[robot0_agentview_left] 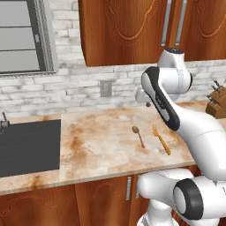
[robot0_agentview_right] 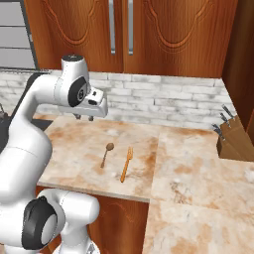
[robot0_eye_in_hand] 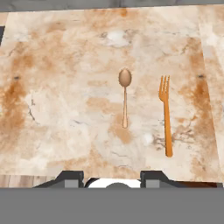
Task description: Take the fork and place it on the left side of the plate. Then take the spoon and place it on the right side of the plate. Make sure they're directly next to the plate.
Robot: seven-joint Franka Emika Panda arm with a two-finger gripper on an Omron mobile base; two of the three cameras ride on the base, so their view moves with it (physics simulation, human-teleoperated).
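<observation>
Slim orange fork point(robot0_eye_in_hand: 166, 117) lies beside the brown oval-bowled spoon point(robot0_eye_in_hand: 124, 97); the gripper point(robot0_agentview_right: 84, 118) hangs wide, empty.

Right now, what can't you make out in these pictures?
- Knife block: left base view, cut off by the right edge.
- Sink: left base view, cut off by the left edge.
- Fork: left base view, tines too small to count.
</observation>
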